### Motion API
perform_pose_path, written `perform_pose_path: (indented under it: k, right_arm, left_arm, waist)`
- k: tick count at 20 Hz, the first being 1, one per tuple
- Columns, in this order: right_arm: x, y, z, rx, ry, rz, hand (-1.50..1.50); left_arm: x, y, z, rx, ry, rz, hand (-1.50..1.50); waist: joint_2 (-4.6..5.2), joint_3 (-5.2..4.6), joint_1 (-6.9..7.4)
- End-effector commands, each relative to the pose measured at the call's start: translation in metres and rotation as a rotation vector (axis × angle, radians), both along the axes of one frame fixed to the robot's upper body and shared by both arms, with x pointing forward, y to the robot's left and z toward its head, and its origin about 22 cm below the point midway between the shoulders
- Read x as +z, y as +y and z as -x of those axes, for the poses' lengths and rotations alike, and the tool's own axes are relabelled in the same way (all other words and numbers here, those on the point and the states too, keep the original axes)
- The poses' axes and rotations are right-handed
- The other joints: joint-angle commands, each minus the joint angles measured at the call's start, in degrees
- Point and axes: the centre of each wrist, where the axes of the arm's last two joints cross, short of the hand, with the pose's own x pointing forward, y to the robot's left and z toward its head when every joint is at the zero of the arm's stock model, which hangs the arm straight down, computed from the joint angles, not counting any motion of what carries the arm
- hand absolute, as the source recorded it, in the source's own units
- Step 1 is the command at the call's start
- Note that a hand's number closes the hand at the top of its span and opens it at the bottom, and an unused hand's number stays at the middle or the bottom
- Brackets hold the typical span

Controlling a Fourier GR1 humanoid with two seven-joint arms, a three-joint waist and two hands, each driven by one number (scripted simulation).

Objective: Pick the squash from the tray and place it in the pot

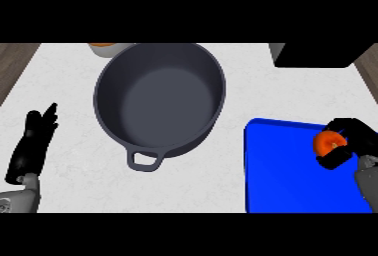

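**Squash in right-hand grasp over tray; pot empty**

1. Worktop: pale and marbled, filling most of the head view. A wood-toned strip shows beyond its left side, and another beyond its right.

2. Pot: dark grey and oval, standing on the worktop left of centre. Its interior is bare. One loop handle points toward the view's lower edge.

3. Tray: bright blue, lying on the worktop at the lower right, apart from the pot. Its near end runs out of view.

4. Squash: orange and rounded, located over the tray's far right part. Whether it touches the tray surface or is raised off it cannot be told from this angle.

5. Right hand: enters from the lower right on a grey forearm. Its fingers are curled round the squash, one part above it and one below, so the squash is grasped and partly hidden on its right side.

6. Left hand: at the view's left edge, well apart from the pot. Its fingers are straight and released, pointing away from the robot and holding nothing.

7. Other items: a black object sits at the far right corner of the worktop. An orange-and-pale item shows just behind the pot's far rim, mostly cut off; its kind cannot be told.
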Motion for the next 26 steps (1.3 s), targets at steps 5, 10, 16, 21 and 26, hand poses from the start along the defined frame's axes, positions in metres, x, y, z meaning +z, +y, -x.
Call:
perform_pose_path:
  k: [5, 10, 16, 21, 26]
  right_arm:
    - [0.030, 0.065, -0.019, 0.573, -0.118, 0.211, 1.50]
    - [0.049, 0.058, -0.001, 0.541, -0.327, 0.314, 1.50]
    - [0.140, 0.096, 0.011, 0.590, -0.703, 0.203, 1.50]
    - [0.177, 0.121, 0.022, 0.627, -0.964, 0.039, 1.50]
    - [0.230, 0.139, 0.045, 0.680, -1.023, 0.054, 1.50]
  left_arm:
    - [-0.002, -0.008, -0.002, -0.021, -0.010, -0.008, 0.00]
    - [0.005, 0.001, -0.001, 0.013, 0.002, -0.011, 0.00]
    - [-0.003, -0.001, 0.004, 0.020, 0.002, -0.009, 0.00]
    - [0.004, 0.010, 0.000, 0.003, -0.003, -0.013, 0.00]
    - [0.002, 0.007, 0.002, -0.007, -0.005, -0.009, 0.00]
  waist:
    - [0.06, 0.07, 0.36]
    - [-0.11, 0.08, -0.74]
    - [-0.59, 0.04, -1.61]
    - [-0.23, 0.06, -0.88]
    - [-0.15, 0.04, -0.42]
